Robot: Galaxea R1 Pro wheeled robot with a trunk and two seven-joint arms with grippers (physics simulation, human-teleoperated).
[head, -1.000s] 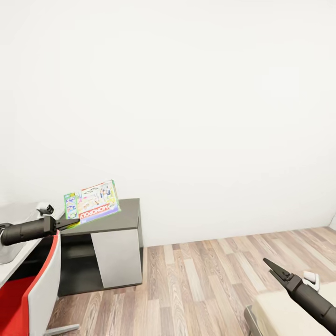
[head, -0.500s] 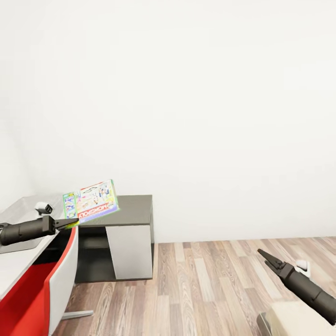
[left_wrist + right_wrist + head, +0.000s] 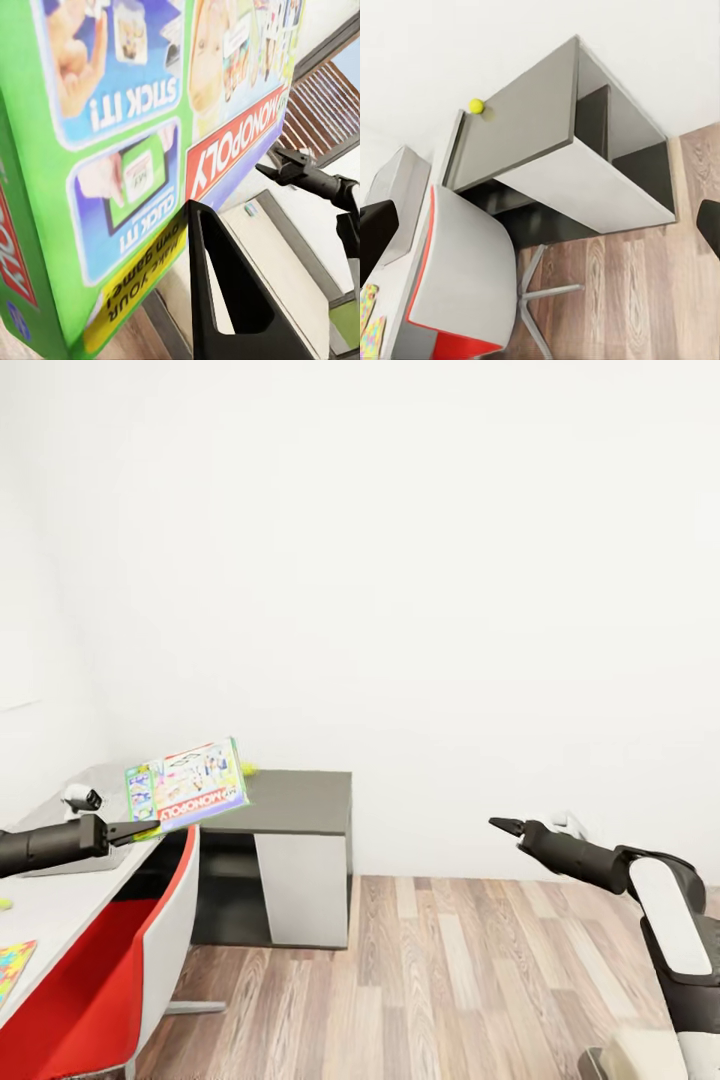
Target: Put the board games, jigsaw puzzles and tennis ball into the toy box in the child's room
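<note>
One board game (image 3: 186, 785) hangs in my left pincer (image 3: 140, 830) in the head view, the white-green Monopoly box pinched at its lower edge and tilted up so it rides above the desk (image 3: 50, 895). The red-and-white chair (image 3: 120, 950) is tucked against the desk edge, so I judge the open wood floor (image 3: 450, 980) to its right is my room to manoeuvre. One jigsaw puzzle (image 3: 12, 970) pokes in at the desk's near corner. My right pincer (image 3: 505, 825) juts out over the floor carrying nothing; I cannot tell from here how far its tips are parted.

From the left wrist, the box (image 3: 135, 150) fills the frame, one dark finger (image 3: 225, 292) pressed against its printed face, so the clamp looks firm. The other arm's pincer (image 3: 289, 166) shows beyond it.

From the right wrist, the tennis ball (image 3: 475, 106) sits at the far edge of the low shelf unit (image 3: 532, 127), near the wall. The toy box (image 3: 394, 187) edge shows beside the chair (image 3: 465, 277), and I judge the load is bound there.
</note>
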